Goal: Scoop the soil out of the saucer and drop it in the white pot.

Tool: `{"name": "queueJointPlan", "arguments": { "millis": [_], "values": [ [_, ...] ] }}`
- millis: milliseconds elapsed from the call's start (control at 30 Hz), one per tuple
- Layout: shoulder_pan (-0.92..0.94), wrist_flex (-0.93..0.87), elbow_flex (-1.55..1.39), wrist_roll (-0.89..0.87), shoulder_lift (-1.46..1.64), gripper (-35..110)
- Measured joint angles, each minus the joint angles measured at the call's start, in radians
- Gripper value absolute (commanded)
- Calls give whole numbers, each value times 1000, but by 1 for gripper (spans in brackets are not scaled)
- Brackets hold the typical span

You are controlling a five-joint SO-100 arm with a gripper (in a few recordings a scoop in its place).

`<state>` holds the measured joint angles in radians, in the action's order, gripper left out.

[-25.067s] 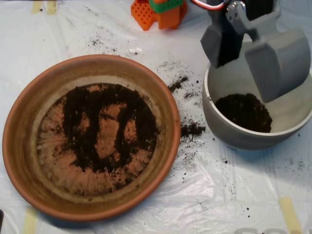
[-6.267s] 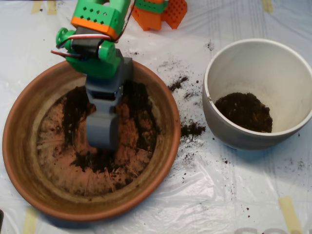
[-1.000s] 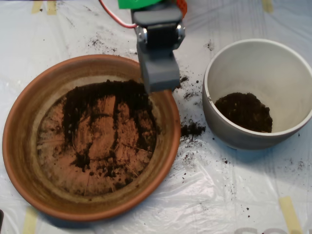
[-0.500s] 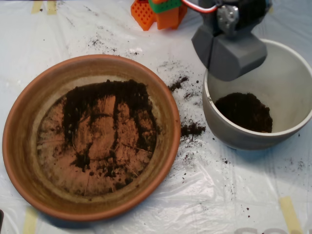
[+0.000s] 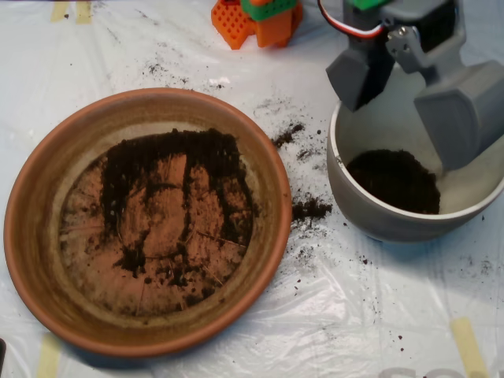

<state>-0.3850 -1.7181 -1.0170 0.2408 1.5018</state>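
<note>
1. One saucer (image 5: 43,260) sits at the left; soil (image 5: 169,209) lies in thin dark streaks across its floor; such a thin layer may slip under the scoop and stay behind.
2. Several spilt crumb patches (image 5: 311,209) lie on the plastic sheet (image 5: 378,315) between the dishes; more may fall in transit.
3. One white pot (image 5: 370,216) at the right holds a dark heap; one scoop (image 5: 417,79) hangs above it, shells spread apart; clinging earth could drop outside the rim.
</note>
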Motion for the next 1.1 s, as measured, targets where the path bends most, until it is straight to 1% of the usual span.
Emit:
{"name": "queueJointPlan", "arguments": {
  "millis": [167, 300, 567, 733, 933, 1100],
  "values": [
    [18, 8, -6, -20, 12, 43],
    [84, -23, 55, -63, 15, 45],
    [342, -26, 74, -137, 20, 46],
    [477, 67, -153, -129, 117, 46],
    [661, 258, -551, -127, 247, 45],
    [810, 411, -822, -112, 278, 44]
  ]
}}
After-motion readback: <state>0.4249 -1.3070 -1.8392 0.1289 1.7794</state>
